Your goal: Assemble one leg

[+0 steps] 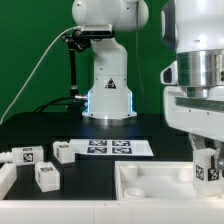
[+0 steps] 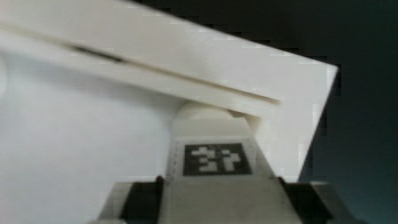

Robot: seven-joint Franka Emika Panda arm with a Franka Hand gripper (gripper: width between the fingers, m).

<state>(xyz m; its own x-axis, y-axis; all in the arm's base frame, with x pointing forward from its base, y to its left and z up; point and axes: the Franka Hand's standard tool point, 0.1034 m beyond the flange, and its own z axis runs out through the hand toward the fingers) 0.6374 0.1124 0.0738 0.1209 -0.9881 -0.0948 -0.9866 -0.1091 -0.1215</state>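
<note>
My gripper (image 1: 207,168) is at the exterior view's right, low over the white square tabletop (image 1: 150,183). It is shut on a white leg (image 1: 205,172) that carries a marker tag. In the wrist view the leg (image 2: 217,150) runs out from between the dark fingers (image 2: 150,203), and its far end touches or nearly touches the tabletop (image 2: 89,110) near a corner, by a raised edge. Three more white legs lie at the exterior view's left: one (image 1: 22,155), a second (image 1: 62,151) and a third (image 1: 45,175).
The marker board (image 1: 110,147) lies flat at the table's middle, in front of the arm's base (image 1: 108,95). A white part (image 1: 5,178) shows at the far left edge. Black table surface lies beyond the tabletop's edge (image 2: 365,120).
</note>
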